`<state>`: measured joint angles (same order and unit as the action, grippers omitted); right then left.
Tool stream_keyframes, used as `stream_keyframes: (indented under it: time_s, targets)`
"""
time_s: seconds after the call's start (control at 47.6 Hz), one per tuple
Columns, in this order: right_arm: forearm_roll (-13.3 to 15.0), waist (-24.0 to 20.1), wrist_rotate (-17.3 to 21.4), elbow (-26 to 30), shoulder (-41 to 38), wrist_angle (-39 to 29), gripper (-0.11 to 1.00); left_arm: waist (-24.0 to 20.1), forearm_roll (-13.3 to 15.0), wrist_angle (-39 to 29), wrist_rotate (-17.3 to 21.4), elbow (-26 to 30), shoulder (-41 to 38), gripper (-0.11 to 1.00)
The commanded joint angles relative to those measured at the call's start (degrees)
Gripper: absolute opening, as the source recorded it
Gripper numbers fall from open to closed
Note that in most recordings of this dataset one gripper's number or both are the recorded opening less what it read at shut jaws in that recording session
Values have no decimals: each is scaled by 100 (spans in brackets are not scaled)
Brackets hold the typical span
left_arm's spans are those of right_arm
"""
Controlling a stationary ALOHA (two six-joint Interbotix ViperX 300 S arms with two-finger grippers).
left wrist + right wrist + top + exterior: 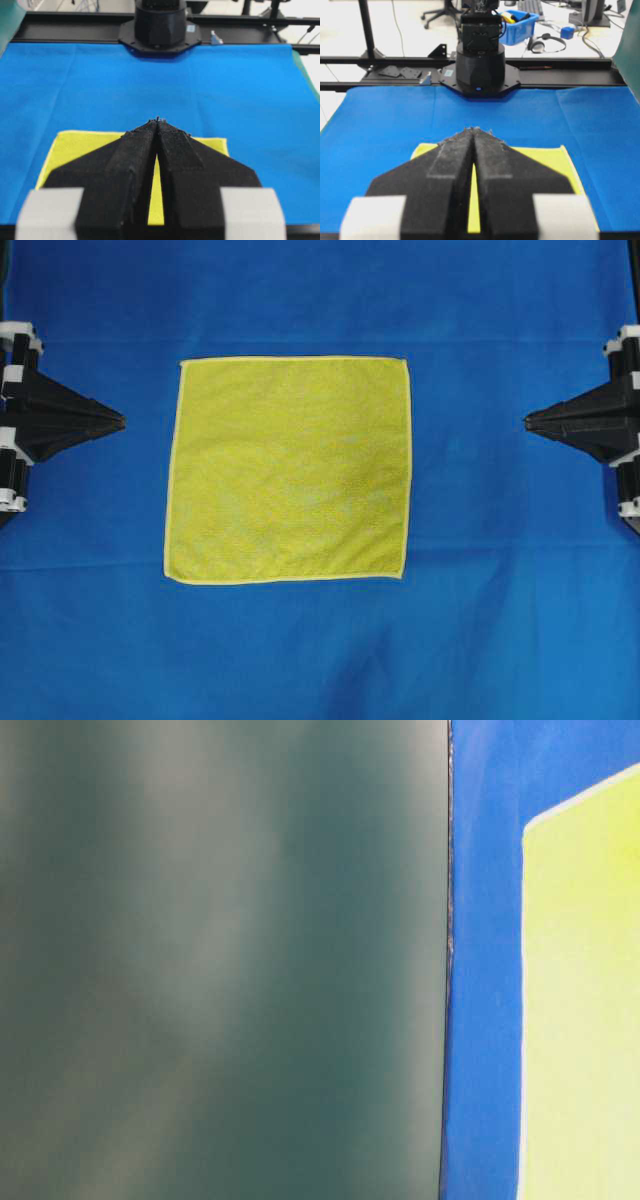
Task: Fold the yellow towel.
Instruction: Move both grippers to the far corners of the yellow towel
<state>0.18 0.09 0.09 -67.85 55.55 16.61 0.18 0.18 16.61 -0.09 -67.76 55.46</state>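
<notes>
The yellow towel (289,469) lies flat and unfolded as a square on the blue cloth (300,300), near the middle of the overhead view. At the left edge my left gripper (121,422) is shut with nothing in it, tips pointing at the towel and a gap of blue cloth between them. My right gripper (527,421) mirrors it at the right edge, also shut and empty, farther from the towel's right hem. Each wrist view shows shut black jaws, the left gripper (157,120) and the right gripper (473,130), with the towel (75,145) (550,159) behind them.
The blue cloth covers the whole table. The opposite arm's black base (159,25) (480,65) stands at the far table edge in each wrist view. A dark blurred panel (220,960) fills most of the table-level view, with the towel (585,1010) at its right.
</notes>
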Motion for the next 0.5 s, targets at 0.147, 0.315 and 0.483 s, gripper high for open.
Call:
stream_keyframes:
  time_s: [0.147, 0.315, 0.483]
  targets:
    - [-26, 439, 18, 352, -387, -246, 0, -396, 123, -44, 18, 123, -149, 0]
    - [-26, 984, 79, 545, -923, -536, 0, -870, 123, -167, 79, 62, -413, 0]
    - [-35, 1617, 88, 703, -1688, -563, 0, -1327, 123, -35, 88, 18, -1020, 0]
